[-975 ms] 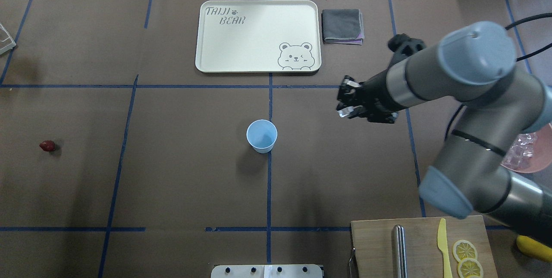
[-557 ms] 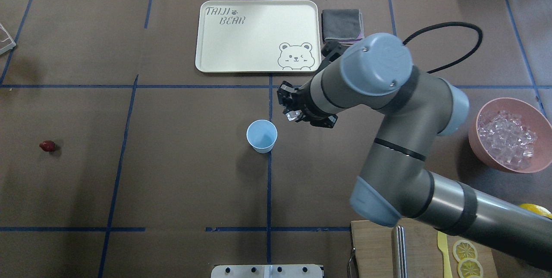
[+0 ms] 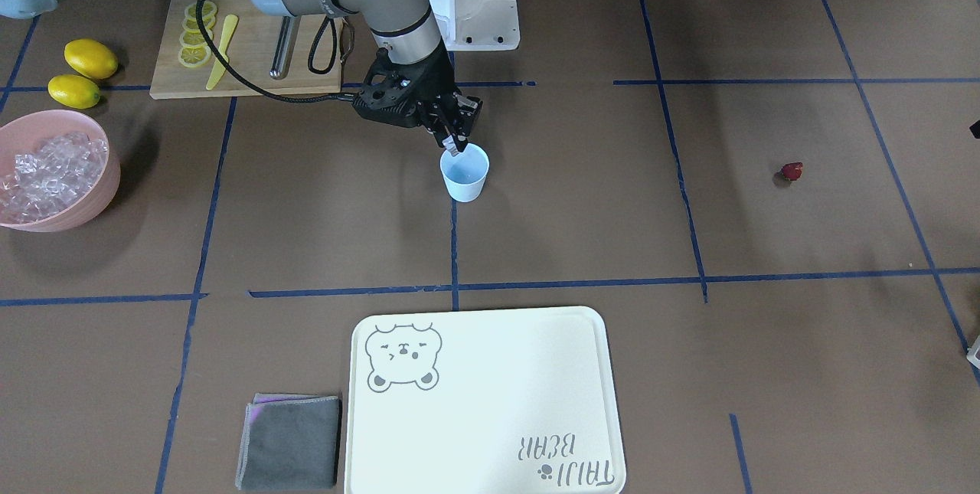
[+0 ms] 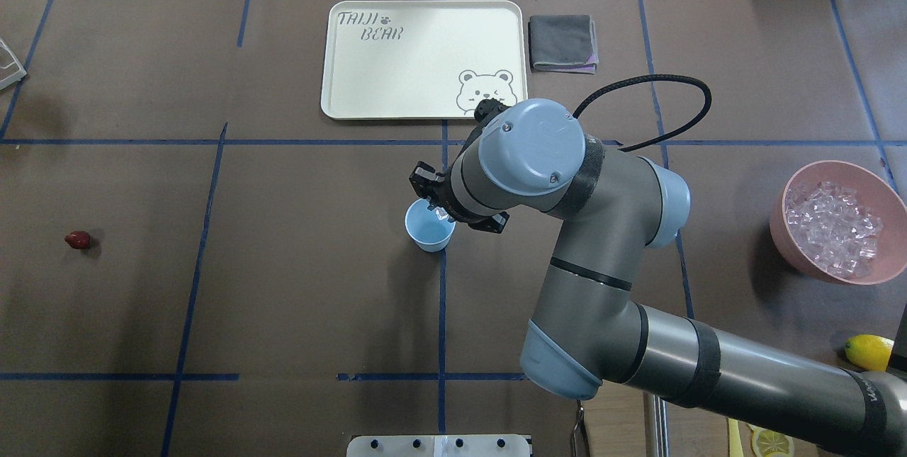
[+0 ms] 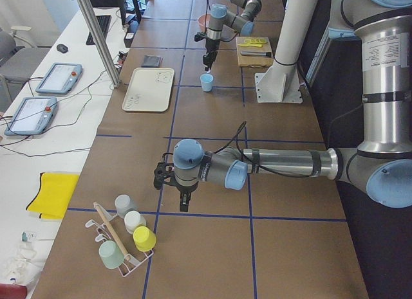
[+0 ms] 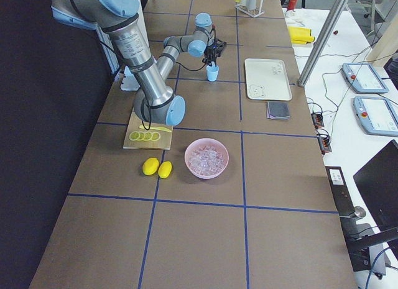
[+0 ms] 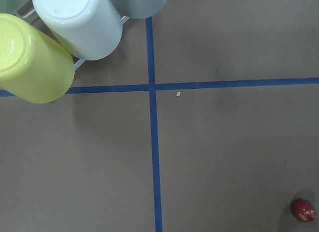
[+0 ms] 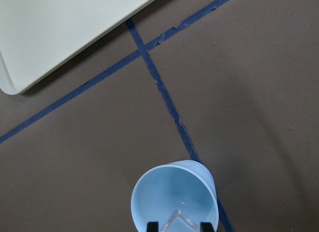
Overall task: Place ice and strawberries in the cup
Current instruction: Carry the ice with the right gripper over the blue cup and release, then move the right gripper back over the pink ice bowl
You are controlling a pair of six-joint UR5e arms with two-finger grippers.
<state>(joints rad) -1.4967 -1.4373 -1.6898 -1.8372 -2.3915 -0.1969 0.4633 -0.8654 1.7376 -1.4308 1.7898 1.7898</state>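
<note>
The pale blue cup stands upright at the table's middle, also seen as cup and cup. My right gripper hangs just over its rim, shut on a clear ice cube. More ice fills a pink bowl at the right. The dark red strawberry lies alone far to the left, and it shows as strawberry in the left wrist view. My left gripper shows only in the exterior left view, pointing down near the strawberry's side; I cannot tell whether it is open or shut.
A white bear tray and a grey cloth lie beyond the cup. A cutting board with lemon slices, a yellow knife and a metal rod sits near the robot's base, with two lemons beside it. A rack of upturned cups stands at the far left.
My right arm has swung left from right of the cup to over it, carrying the ice cube. The cup and the strawberry have not moved.
</note>
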